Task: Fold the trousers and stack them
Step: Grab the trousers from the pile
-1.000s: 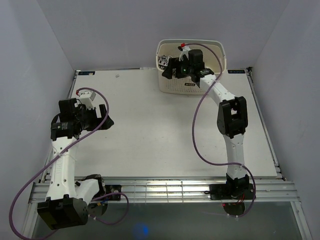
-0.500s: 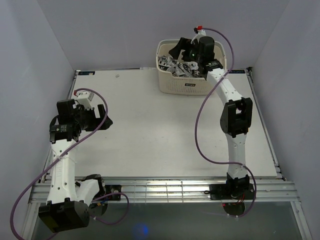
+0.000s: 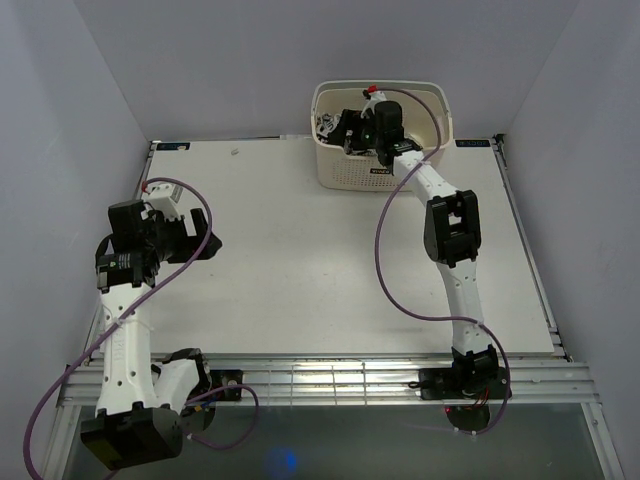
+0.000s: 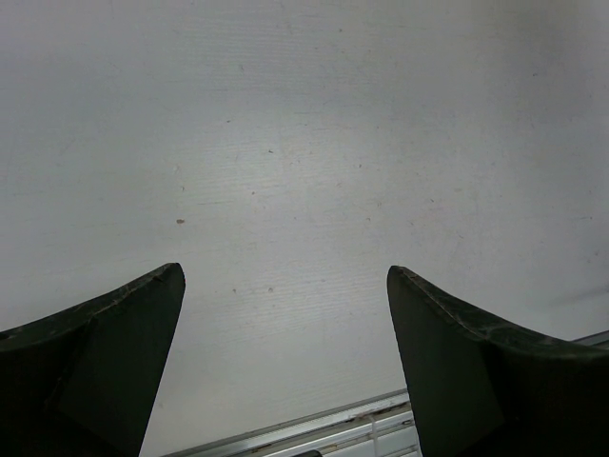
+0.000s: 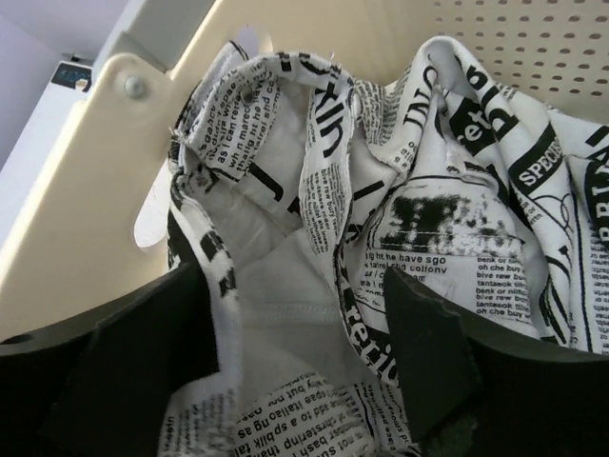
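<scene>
The trousers [image 5: 314, 248], white cloth with black newspaper print, lie crumpled inside the cream perforated basket [image 3: 432, 105] at the table's far edge. A small part of them [image 3: 328, 125] shows in the top view. My right gripper [image 3: 350, 132] is down inside the basket, its jaws open with folds of the trousers lying between the fingers [image 5: 438, 343]. My left gripper [image 3: 207, 243] is open and empty, held above the bare table [image 4: 304, 143] at the left side.
The basket wall [image 5: 533, 38] rises close behind the cloth, and its rim [image 5: 124, 105] is close on the left in the right wrist view. The table's metal front rail [image 4: 314, 433] shows under the left gripper.
My right gripper has swung left and dropped lower into the basket onto the trousers. The left arm has drifted slightly left.
</scene>
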{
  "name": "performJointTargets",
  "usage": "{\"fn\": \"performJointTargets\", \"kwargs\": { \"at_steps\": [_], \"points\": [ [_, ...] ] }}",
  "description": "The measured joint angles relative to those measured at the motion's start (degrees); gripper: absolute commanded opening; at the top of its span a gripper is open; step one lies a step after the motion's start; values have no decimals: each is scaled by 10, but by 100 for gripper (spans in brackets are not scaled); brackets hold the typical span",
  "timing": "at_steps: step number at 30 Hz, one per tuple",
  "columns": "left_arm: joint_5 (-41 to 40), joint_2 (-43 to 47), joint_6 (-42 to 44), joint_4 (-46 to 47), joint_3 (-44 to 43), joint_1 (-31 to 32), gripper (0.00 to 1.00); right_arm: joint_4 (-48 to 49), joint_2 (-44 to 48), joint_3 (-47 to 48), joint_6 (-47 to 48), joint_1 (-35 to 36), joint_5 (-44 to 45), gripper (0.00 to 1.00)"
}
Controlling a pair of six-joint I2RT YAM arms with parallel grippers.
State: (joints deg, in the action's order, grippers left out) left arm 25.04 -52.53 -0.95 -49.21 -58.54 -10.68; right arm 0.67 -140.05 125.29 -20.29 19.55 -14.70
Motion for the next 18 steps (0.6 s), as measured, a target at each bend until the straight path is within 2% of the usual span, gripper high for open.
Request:
{"fn": "performJointTargets", "kwargs": {
  "at_steps": [1,2,3,4,5,11,18],
  "points": [
    [0,1,0,0,0,-1,98,-2,-3,0,5,1,0,74],
    [0,2,0,0,0,-1,98,-2,-7,0,12,3,0,57],
    [0,4,0,0,0,-1,98,-2,-11,0,15,5,0,38],
    [0,6,-2,2,1,-2,98,-5,-17,0,21,6,-1,13],
    [0,7,-2,3,1,-2,98,-6,-21,2,29,7,0,8],
    [-2,18,-5,4,1,-5,98,21,-12,24,45,5,10,8],
    [-7,41,-6,4,7,-5,98,146,168,26,75,-26,105,8]
  ]
}}
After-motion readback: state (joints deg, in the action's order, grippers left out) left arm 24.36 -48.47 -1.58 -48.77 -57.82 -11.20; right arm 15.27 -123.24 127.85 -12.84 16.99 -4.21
